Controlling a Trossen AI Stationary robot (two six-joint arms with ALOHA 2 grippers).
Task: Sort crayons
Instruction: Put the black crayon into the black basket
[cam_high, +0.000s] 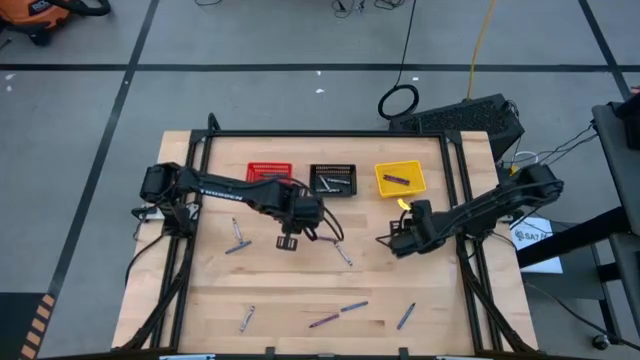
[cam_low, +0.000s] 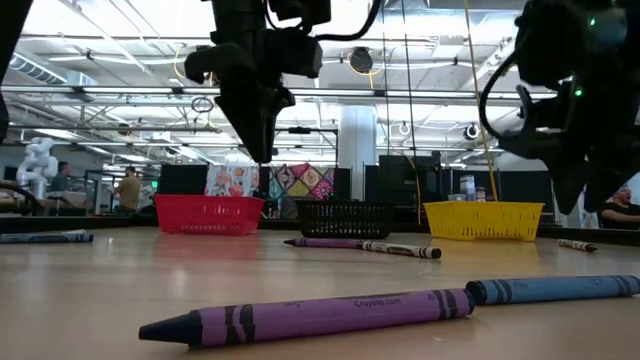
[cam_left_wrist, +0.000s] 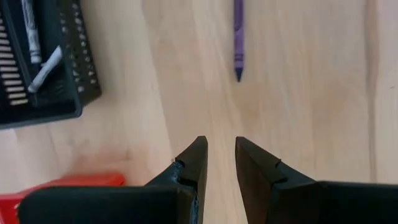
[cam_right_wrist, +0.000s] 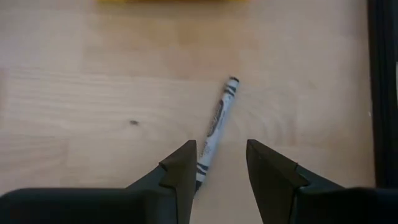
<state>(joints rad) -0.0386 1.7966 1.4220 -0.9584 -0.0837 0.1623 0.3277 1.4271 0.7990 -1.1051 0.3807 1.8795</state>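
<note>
Purple and blue crayons lie scattered flat on the wooden bench (cam_high: 300, 290): a purple crayon (cam_high: 324, 322) and a blue crayon (cam_high: 353, 307) end to end near the front edge, another blue crayon (cam_high: 405, 317) to their right, a grey crayon (cam_high: 246, 318) to their left, two more crayons (cam_high: 237, 238) at left of centre. Grey crayons (cam_high: 333, 183) already sit inside the black basket (cam_high: 333, 179); one purple crayon (cam_high: 396, 178) lies in the yellow basket (cam_high: 399, 178). The red basket (cam_high: 268, 172) stands at the left of the row, contents not discernible. Left pincer (cam_high: 289, 242) hangs above the bench just in front of the red and black baskets, fingers (cam_left_wrist: 193, 163) slightly apart, gripping nothing; a purple crayon (cam_left_wrist: 238, 37) lies ahead of it. Right pincer (cam_high: 386, 240) hovers low in front of the yellow basket, fingers (cam_right_wrist: 180, 168) apart and empty, straddling the near end of a white-wrapped crayon (cam_right_wrist: 216, 124) lying flat on the wood, apparently not touching.
</note>
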